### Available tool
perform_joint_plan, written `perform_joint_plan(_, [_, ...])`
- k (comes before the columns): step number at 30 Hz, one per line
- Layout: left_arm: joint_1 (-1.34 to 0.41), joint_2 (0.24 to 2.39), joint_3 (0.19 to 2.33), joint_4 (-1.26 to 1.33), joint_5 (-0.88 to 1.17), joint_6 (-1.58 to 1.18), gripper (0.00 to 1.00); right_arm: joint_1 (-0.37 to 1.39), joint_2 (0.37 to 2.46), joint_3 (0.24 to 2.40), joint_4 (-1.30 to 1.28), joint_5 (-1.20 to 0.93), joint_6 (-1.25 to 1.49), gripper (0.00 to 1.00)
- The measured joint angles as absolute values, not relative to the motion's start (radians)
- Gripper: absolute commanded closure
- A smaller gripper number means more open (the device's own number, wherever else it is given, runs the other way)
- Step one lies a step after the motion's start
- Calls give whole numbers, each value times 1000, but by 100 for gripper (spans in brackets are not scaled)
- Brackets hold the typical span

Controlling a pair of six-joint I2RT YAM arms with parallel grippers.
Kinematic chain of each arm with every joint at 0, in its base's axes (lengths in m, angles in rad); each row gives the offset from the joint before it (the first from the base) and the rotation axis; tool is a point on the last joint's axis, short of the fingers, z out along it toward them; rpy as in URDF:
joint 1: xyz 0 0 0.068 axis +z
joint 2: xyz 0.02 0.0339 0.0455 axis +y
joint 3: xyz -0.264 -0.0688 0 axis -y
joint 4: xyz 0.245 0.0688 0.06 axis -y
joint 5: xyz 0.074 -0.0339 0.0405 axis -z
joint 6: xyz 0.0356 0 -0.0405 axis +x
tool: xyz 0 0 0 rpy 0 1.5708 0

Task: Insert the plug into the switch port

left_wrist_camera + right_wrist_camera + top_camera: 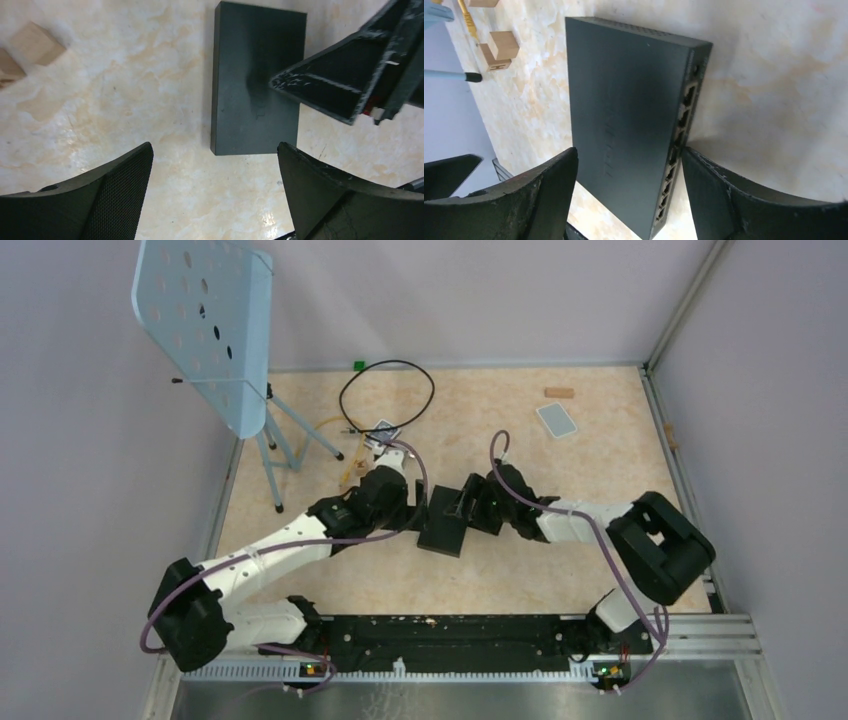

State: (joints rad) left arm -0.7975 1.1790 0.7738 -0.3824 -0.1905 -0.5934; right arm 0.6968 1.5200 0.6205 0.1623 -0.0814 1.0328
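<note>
Matte-black box (443, 533) lies flat near the middle of the marbled table (560, 570). Its switch port (680, 120) is one of a row of sockets down the narrow edge at three o'clock in the right wrist view. Right gripper (626, 155) straddles the box with jaws wide; whether they press it I cannot tell. Left gripper (215, 150) hangs spread apart, holding nothing, the box's end at its twelve o'clock. Yellow cable (347, 460) lies at the box's ten o'clock.
</note>
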Motion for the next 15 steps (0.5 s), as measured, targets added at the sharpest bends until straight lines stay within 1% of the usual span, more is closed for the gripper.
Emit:
perform_joint_plan(3, [-773,1179,829,-410,-211,-566,1,689,1609,709,175,-105,1015,25])
perform_joint_plan(8, [-700,1190,927,-425,-225,-482,1,672,1629,786,71,-36,918,24])
perform_joint_plan(11, [-662,1224,996,-428,-258,-434,1,655,1563,780,-25,29,855,23])
perform_joint_plan(15, [-601,1324,1090,-430,-296,-379,3,636,1374,741,-123,84,784,23])
